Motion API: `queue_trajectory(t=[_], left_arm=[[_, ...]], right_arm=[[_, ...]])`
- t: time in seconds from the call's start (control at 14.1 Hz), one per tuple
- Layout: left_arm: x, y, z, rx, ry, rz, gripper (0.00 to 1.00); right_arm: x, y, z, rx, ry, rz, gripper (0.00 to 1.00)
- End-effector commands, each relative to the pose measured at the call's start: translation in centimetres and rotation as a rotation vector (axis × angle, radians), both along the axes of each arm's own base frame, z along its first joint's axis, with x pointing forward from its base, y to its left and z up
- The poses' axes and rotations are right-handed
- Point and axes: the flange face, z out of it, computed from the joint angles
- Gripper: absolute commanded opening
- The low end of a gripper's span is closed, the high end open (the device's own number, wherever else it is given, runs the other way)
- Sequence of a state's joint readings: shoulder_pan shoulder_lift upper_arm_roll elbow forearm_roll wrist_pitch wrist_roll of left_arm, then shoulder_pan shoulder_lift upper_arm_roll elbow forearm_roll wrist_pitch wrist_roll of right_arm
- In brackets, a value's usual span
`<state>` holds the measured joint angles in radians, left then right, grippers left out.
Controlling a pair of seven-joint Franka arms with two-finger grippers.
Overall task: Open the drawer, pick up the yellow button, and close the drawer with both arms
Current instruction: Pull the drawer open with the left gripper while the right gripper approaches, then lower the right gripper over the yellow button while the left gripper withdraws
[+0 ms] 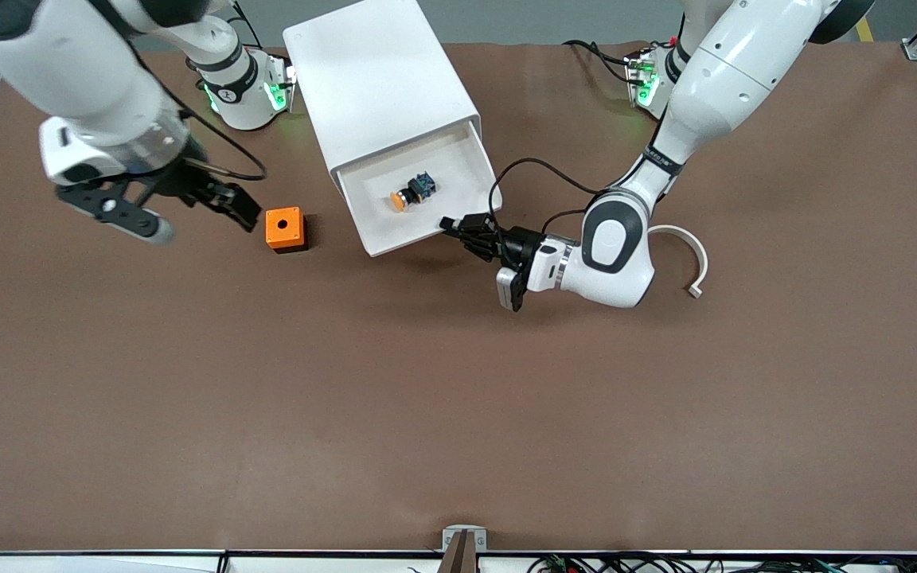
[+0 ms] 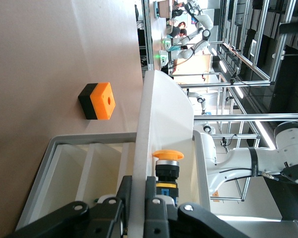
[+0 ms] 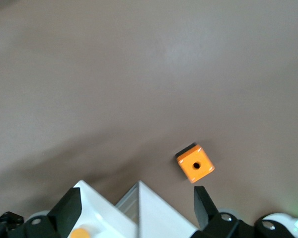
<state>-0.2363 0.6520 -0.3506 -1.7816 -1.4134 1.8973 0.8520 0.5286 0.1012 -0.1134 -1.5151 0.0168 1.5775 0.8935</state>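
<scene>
The left claw (image 1: 458,231) was clenched on the front wall of the pulled-out drawer (image 1: 458,163), exposing the button (image 1: 399,200), while the right claw (image 1: 192,208) hovered released, ready to pick.

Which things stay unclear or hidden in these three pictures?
- Three lower drawers: front view, hidden under the cabinet top.
- Button body: left wrist view, partly covered by the left claw.
- Button: right wrist view, cut by the picture edge.
- Curved white piece: purpose unclear.
</scene>
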Motion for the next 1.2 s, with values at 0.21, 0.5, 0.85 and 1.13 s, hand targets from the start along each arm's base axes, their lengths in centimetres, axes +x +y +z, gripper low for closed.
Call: queue_trajectory(t=[0.21, 0.5, 0.85, 1.13], left_arm=[[1.4, 0.4, 0.4, 0.105, 0.077, 0.006, 1.00], [4.2, 2.1, 4.4, 0.356, 0.153, -0.018, 1.00], [7.8, 4.7, 10.8, 0.702, 0.233, -0.012, 1.00], [8.9, 7.5, 13.1, 0.961, 0.085, 0.021, 1.00]], right_arm=[[-1.3, 9.0, -4.1, 0.031, 0.024, -0.194, 1.00], [-1.9, 11.6, -5.6, 0.060, 0.061, -0.309, 1.00], [-3.9, 15.6, -8.0, 0.020, 0.085, -0.397, 1.00], [-5.3, 16.6, -11.4, -0.029, 0.121, -0.424, 1.00]])
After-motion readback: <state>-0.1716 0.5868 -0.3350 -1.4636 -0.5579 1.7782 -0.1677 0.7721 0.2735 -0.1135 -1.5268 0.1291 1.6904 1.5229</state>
